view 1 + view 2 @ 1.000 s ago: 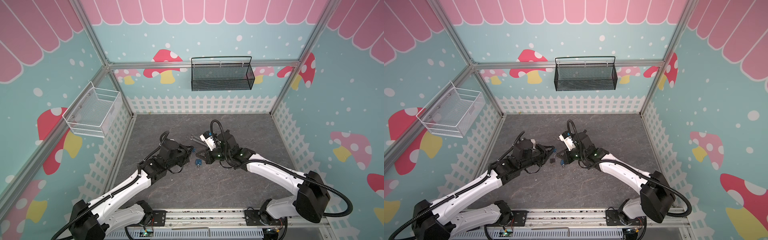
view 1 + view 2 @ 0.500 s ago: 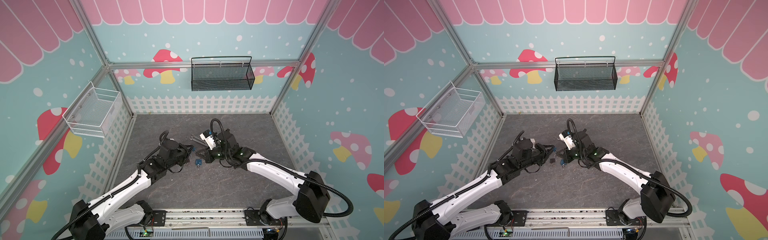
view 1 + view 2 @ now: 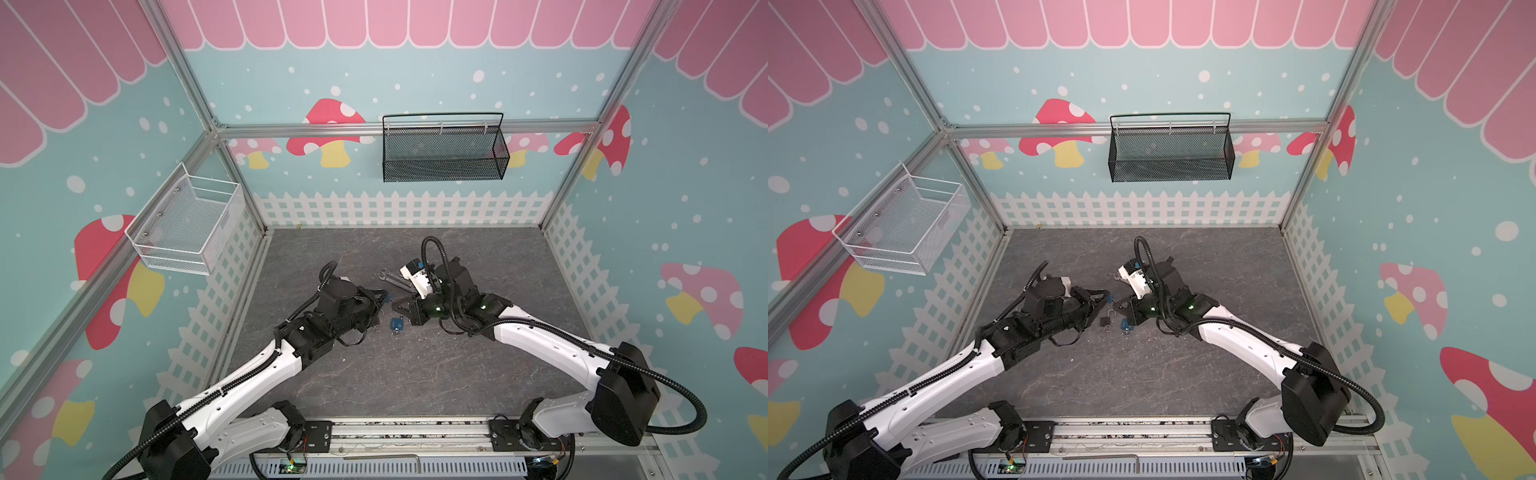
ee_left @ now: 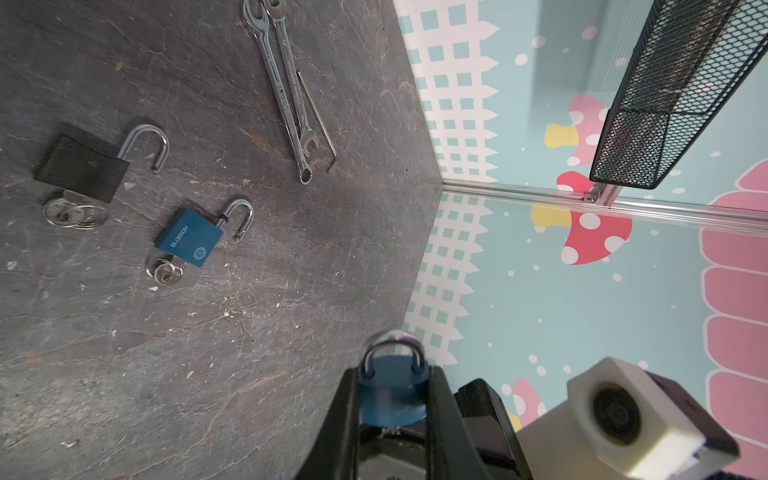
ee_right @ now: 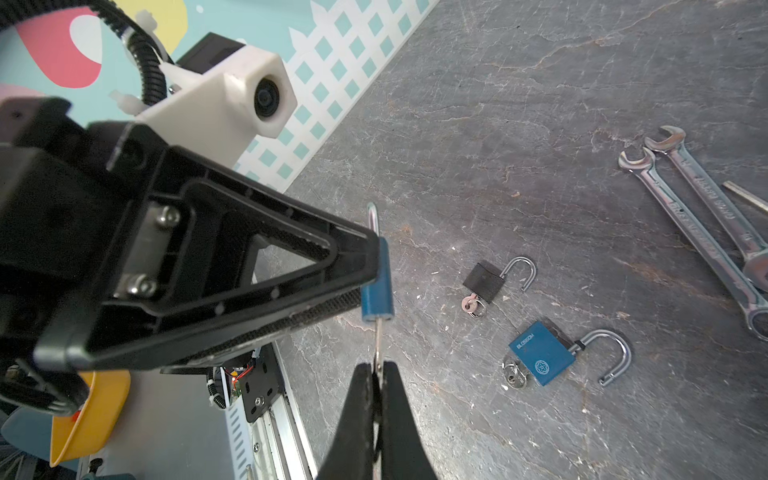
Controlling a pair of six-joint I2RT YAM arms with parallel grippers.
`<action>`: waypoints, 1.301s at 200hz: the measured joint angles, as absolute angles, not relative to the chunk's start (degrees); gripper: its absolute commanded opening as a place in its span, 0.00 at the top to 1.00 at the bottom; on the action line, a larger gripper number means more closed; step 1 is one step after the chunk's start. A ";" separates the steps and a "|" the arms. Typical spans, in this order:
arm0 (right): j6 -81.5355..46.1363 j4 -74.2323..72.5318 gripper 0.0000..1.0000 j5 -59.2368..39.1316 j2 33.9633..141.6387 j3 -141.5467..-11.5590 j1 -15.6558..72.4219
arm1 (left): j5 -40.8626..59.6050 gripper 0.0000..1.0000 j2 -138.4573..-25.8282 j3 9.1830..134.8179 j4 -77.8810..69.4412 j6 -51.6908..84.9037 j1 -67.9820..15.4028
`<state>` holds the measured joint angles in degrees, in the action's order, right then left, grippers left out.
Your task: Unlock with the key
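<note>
Left tool (image 4: 392, 374) pinches a blue padlock (image 4: 392, 399), shackle closed, held above mid-worktop (image 5: 540, 104). Right tool (image 5: 377, 370) is pressed together on the key (image 5: 377, 338), which is seated in that padlock's base. Lying close by are a second blue padlock (image 5: 540, 359) marked "BLOSSOM" and a black padlock (image 5: 484, 282), both with shackles open. Wrenches (image 5: 698, 232) lie toward the back edge. The surface toward the front edge is open.

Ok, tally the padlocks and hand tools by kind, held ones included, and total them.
Padlocks: 3 (black padlock, loose blue padlock, held blue padlock)
Wrenches: 2 (longer wrench, shorter wrench)
Hex key: 1
Total: 6
</note>
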<state>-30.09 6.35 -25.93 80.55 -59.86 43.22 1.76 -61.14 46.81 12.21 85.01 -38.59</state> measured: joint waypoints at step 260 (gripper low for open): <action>-30.00 6.63 1.00 -29.15 80.23 -62.63 40.86 | -0.99 1.00 -63.22 50.59 10.41 81.19 -40.16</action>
<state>-30.00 6.63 -29.15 80.23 -62.63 40.86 -0.99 -63.22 50.59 10.41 81.19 -40.16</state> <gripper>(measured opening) 0.052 0.194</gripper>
